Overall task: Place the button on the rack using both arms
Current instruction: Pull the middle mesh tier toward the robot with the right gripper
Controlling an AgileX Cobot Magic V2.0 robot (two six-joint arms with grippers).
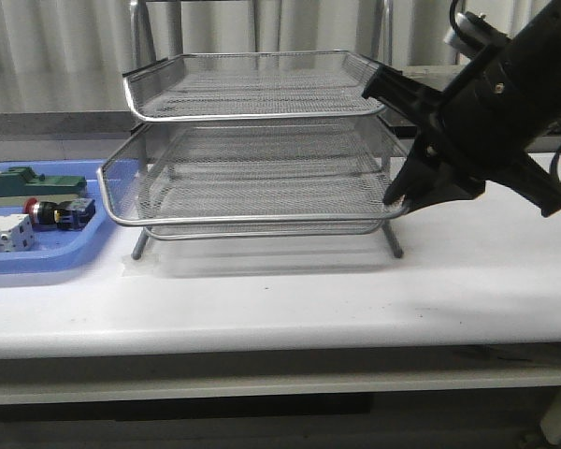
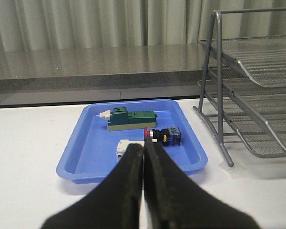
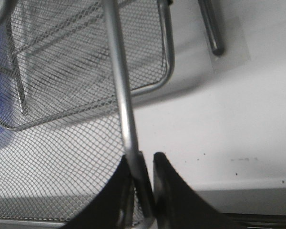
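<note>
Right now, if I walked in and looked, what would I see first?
You'd spot the big silver rack in the middle of the white table, with the right hand pinching the front rim of one of its lower trays at the right corner. Then, to its left, the blue tray holding the red-headed button beside a green block, with the left hand shut and empty above the table in front of it.

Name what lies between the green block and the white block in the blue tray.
In the front view, the red-headed push-button switch lies between the green block and the white block, inside the flat blue plastic tray.
</note>
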